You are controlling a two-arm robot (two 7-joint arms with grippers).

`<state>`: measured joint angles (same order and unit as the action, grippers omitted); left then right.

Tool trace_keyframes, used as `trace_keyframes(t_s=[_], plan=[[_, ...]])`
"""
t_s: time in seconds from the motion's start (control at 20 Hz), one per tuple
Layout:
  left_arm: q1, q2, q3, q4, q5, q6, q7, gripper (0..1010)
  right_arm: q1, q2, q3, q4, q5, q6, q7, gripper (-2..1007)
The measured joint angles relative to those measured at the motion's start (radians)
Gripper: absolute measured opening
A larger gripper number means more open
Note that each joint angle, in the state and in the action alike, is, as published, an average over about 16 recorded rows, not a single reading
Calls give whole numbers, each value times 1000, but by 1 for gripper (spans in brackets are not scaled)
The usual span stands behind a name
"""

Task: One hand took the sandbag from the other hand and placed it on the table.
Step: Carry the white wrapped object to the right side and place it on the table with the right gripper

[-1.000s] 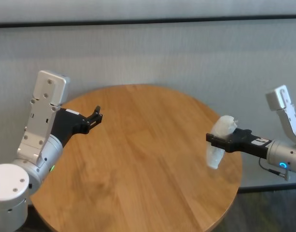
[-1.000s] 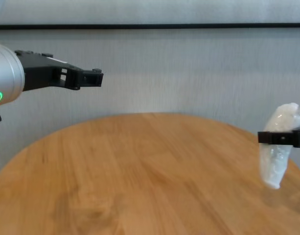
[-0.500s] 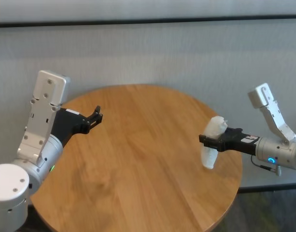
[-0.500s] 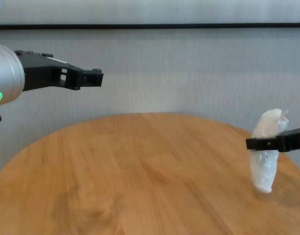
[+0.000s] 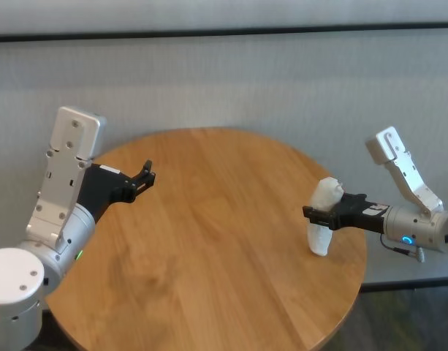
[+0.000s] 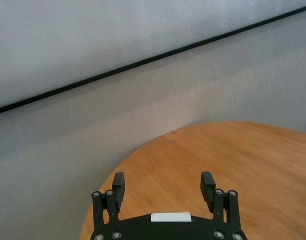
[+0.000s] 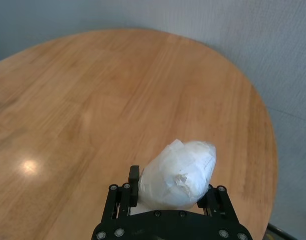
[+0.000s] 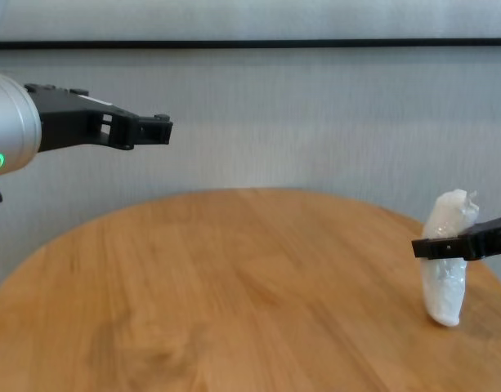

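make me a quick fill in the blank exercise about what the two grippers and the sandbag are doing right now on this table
1. The sandbag is held by the ____ gripper.
2. The left gripper is empty, its fingers ____.
3. The round table is made of ____.
4. The sandbag stands near the table's ____ edge.

Missing words: right; open; wood; right

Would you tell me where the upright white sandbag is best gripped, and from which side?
Probably its middle, approached level from the robot's right. The sandbag stands upright, twisted tip on top, and the right gripper already has its jaws shut there, above the table.
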<state>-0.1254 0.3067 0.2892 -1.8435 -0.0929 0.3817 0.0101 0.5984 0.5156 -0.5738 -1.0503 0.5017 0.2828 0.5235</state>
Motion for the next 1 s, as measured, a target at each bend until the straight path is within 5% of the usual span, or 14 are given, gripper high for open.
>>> trace_keyframes(t_s=[0.5,1.0], plan=[[0,0,0,0,0,0,0,1000,24,-10,-13,24,-37,-1,10,623],[0,0,0,0,0,0,0,1000,22,-10,-12,23,-34,-3,10,687]])
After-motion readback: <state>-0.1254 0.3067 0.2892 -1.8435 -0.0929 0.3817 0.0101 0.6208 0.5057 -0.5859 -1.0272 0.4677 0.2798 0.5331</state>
